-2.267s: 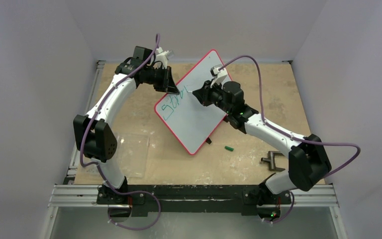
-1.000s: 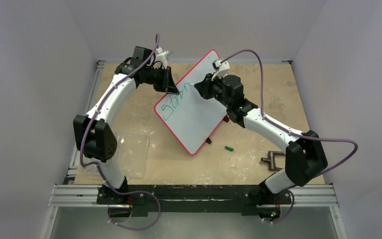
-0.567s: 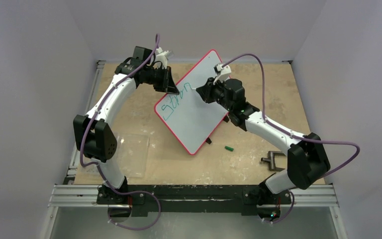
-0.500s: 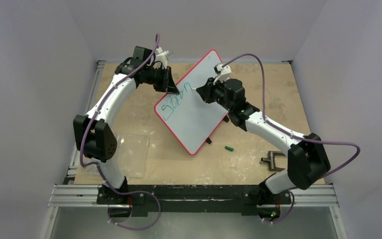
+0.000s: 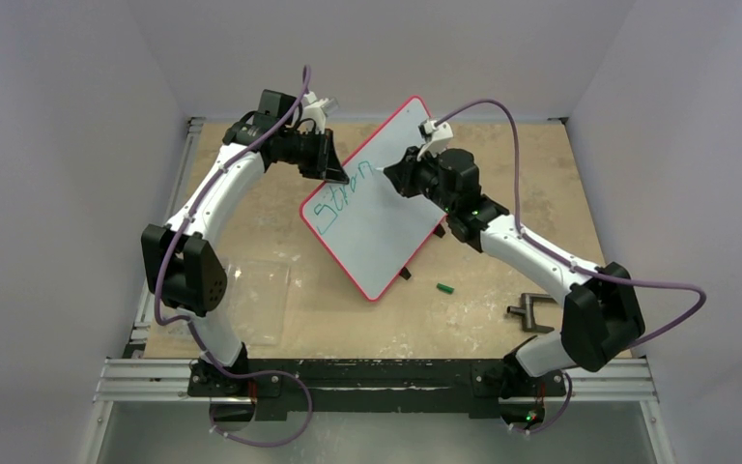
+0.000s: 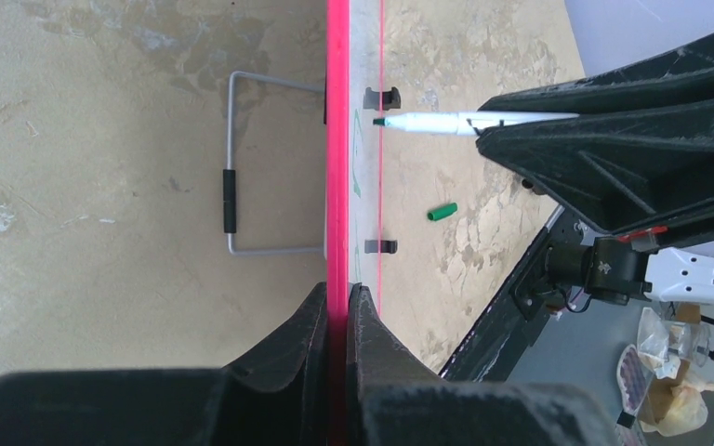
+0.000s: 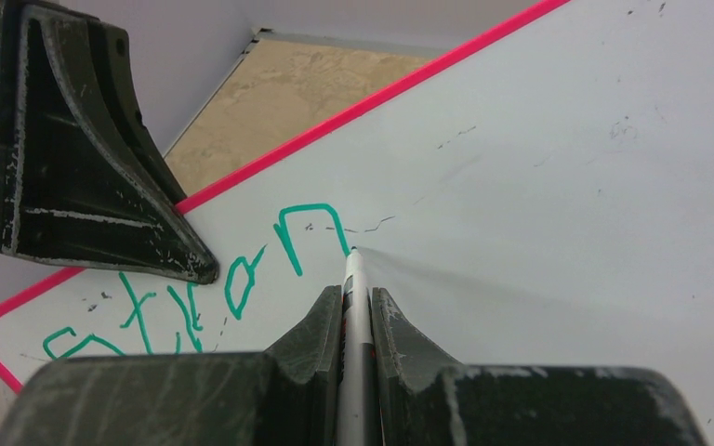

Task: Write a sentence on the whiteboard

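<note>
The whiteboard (image 5: 386,208), white with a red rim, stands tilted on the table. My left gripper (image 5: 340,175) is shut on its upper left rim, seen edge-on in the left wrist view (image 6: 337,139). My right gripper (image 5: 391,179) is shut on a white marker (image 7: 353,307) whose green tip touches the board just after the last letter. The sentence (image 7: 242,274) reads "Stron" in green letters, also visible in the top view (image 5: 340,200). In the left wrist view the marker (image 6: 446,122) points at the board face.
A green marker cap (image 5: 444,287) lies on the table right of the board. A clear plastic sheet (image 5: 261,300) lies at the front left. A dark metal bracket (image 5: 529,311) lies near the right arm. A wire stand (image 6: 242,167) props the board from behind.
The right gripper has moved the marker along the top line toward the right, and the letter "n" has been finished after "Stro". The left gripper has held still.
</note>
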Motion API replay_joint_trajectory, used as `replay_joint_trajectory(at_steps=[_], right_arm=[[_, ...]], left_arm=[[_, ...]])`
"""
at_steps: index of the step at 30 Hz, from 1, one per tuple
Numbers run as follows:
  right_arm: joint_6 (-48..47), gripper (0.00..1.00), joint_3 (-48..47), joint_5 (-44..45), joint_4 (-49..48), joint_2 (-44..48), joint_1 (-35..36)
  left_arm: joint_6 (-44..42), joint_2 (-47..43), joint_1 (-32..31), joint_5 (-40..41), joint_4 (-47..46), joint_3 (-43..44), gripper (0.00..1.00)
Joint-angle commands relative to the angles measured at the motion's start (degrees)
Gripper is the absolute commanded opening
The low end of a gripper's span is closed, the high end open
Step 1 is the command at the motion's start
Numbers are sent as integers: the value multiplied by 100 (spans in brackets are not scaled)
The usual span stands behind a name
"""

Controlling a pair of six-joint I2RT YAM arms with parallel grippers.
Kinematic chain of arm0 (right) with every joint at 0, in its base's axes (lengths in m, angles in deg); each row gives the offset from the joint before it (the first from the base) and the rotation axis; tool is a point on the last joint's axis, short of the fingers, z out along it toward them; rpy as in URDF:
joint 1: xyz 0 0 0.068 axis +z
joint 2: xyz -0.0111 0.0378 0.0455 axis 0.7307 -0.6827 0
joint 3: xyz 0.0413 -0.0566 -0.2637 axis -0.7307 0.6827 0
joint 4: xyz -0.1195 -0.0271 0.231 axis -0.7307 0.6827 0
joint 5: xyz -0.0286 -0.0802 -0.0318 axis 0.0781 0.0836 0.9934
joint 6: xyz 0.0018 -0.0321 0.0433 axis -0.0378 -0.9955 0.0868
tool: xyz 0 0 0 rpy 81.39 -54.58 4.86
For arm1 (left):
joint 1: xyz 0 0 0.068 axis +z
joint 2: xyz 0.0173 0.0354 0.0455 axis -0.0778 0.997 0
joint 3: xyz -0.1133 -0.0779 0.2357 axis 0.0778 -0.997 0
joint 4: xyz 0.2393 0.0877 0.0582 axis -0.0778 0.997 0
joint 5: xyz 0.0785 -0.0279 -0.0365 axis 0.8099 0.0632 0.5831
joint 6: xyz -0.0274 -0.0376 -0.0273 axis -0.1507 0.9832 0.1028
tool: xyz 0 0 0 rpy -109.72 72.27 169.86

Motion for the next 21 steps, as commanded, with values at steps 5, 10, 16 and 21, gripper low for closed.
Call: replay_joint_trajectory(at_steps=[5, 10, 16, 21], right_arm=[[-7, 0, -344, 13, -13, 309, -291], [-105, 0, -331, 55, 64, 432, -328], [-88, 0, -288, -57, 19, 442, -394], [-199, 0, -199, -295, -190, 437, -445]], left_arm=[[-477, -230, -122, 187, 225, -82, 0], [-455, -206, -122, 148, 219, -56, 0], [-463, -282, -122, 210, 176, -158, 0], [-446, -201, -122, 154, 189, -112, 0]])
